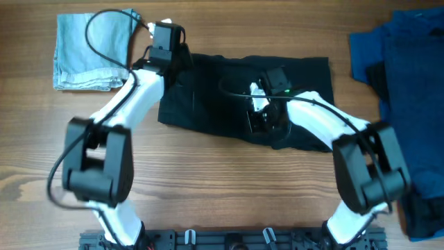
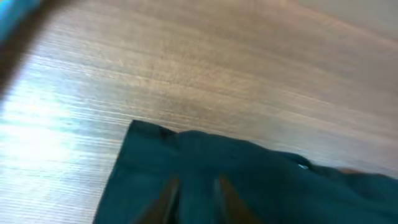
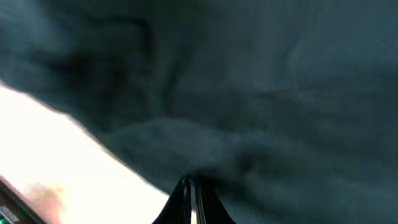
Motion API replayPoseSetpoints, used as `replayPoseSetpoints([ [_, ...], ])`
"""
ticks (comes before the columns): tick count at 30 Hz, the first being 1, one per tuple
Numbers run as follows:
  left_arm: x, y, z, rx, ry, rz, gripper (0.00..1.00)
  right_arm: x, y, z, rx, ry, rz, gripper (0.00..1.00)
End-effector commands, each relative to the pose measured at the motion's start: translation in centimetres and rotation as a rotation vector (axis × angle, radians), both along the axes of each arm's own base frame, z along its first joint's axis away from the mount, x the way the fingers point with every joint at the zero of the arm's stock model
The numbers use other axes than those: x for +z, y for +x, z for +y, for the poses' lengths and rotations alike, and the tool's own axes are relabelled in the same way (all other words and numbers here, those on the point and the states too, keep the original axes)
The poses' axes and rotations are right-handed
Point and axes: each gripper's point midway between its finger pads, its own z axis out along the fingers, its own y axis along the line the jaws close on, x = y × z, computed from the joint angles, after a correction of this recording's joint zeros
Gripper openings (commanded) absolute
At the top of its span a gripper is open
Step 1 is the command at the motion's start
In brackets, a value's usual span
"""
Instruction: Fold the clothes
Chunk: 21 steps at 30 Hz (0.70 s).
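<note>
Status: black shorts [image 1: 208, 94] lay flat on the bench [image 1: 229, 194], about centred left to right and nearer the far edge than the near one. They looked like a wide dark rectangle.

Left end effector [image 2: 196, 202] was over the shorts' far-left corner. The wrist view was blurred: its fingers [image 2: 169, 198] read as two streaks a little apart with dark cloth under them. I couldn't tell if they were gripping the cloth or clear of it. The corner of the fabric showed just ahead, with bare wood beyond.

Right end effector [image 3: 189, 196] was down on the middle of the shorts, toward their near edge. Its fingers were pressed together and the cloth puckered right at the tips, so it read as pinching a fold of the shorts (fabric filled nearly the whole wrist view, with a bright strip of bench at lower left).

Other items: pale-blue denim piece [image 1: 90, 52] was folded at the far-left corner, apart from the shorts. A heap of dark-blue and black cloth [image 1: 406, 62] ran along the right edge, also apart from the shorts.
</note>
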Motion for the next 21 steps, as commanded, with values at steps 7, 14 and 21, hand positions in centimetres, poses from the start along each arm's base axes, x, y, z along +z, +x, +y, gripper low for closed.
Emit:
replayPoseSetpoints([
  [7, 0.5, -7.8, 3.3, 0.089, -0.042, 0.29, 0.49, 0.2, -0.1, -0.7, -0.075, 0.002, 0.071, 0.04],
  [14, -4.2, -11.9, 2.1, -0.044, -0.185, 0.57, 0.64, 6.4, 1.7, 0.0, -0.034, 0.054, -0.079, 0.04],
  [21, -7.4, -12.7, 3.2, -0.052, -0.155, 0.659, 0.91, 6.8, 3.2, 0.5, -0.035, 0.079, -0.145, 0.04],
])
